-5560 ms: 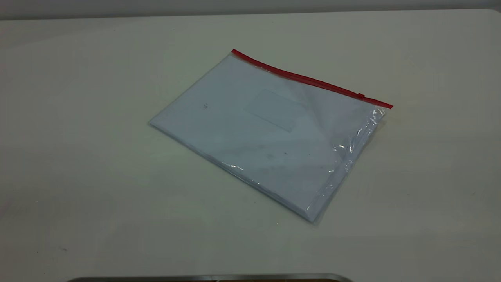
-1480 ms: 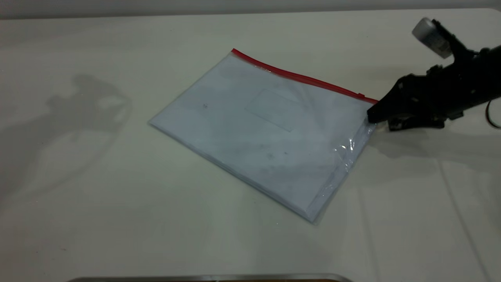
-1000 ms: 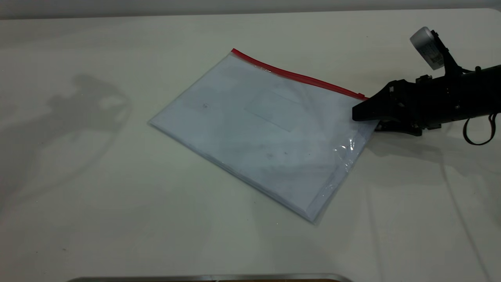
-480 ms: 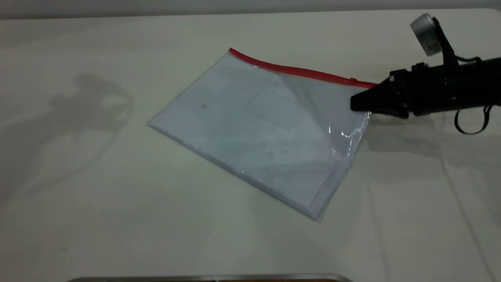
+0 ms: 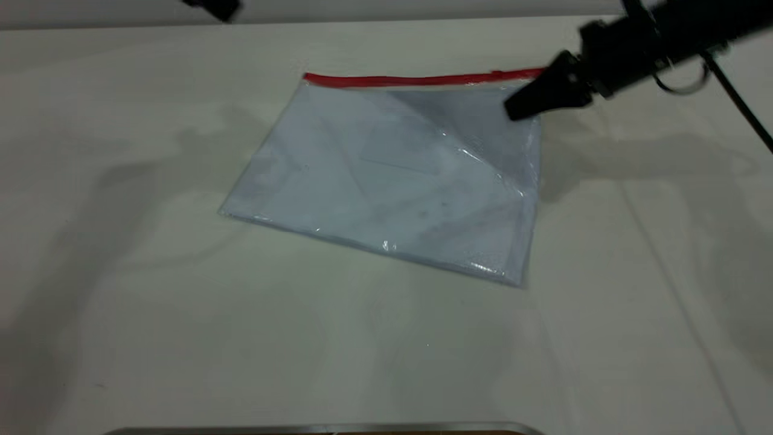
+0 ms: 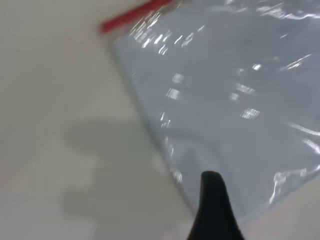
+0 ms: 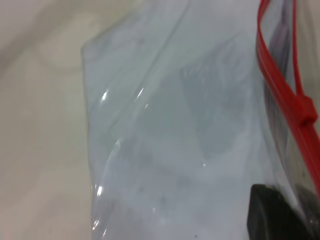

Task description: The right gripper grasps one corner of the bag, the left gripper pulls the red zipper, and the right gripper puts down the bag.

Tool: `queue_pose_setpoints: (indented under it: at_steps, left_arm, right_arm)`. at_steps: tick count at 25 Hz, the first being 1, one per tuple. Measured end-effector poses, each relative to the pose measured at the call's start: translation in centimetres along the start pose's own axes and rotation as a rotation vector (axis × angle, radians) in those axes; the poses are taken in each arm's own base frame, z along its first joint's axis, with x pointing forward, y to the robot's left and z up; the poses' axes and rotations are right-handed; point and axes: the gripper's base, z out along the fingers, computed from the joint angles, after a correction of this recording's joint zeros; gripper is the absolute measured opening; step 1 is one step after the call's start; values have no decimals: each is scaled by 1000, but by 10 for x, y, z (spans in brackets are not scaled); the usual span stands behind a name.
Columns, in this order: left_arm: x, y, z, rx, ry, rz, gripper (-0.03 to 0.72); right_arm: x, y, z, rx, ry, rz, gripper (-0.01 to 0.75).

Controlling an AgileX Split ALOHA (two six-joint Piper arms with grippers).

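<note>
The bag [image 5: 392,175], a clear pouch with pale sheets inside, lies in the middle of the table, its right far corner raised. The red zipper [image 5: 416,79] runs along its far edge, with the small slider tab [image 5: 496,74] near the right end. My right gripper [image 5: 519,107] is shut on that raised corner. In the right wrist view the zipper [image 7: 275,75] and tab [image 7: 305,111] sit just past the right gripper [image 7: 287,200]. My left gripper [image 5: 212,6] hangs high at the far left. In its wrist view the left gripper [image 6: 215,200] is above the bag [image 6: 225,100], apart from it.
The white table [image 5: 121,302] is bare all around the bag. A metal rim [image 5: 326,429] shows at the near edge. The right arm's black cable [image 5: 737,109] trails over the table at the far right.
The right gripper has come down to the bag corner and swung left with it, turning the bag so the zipper edge runs along the far side. The left gripper has come into view at the far left.
</note>
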Motion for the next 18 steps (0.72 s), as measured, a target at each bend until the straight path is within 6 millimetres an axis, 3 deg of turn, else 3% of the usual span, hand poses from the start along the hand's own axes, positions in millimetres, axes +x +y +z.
queue_pose_setpoints:
  at_steps: [7, 12, 18]
  left_arm:
    - [-26, -29, 46, 58, 1, 233, 588]
    - [-32, -52, 69, 125, -26, 350, 588]
    - [-38, -61, 74, 170, -103, 401, 588]
  right_arm:
    - [-43, 30, 33, -58, 52, -176, 34]
    - [-53, 52, 55, -111, 44, -282, 34]
    - [-54, 57, 59, -127, 46, -314, 34]
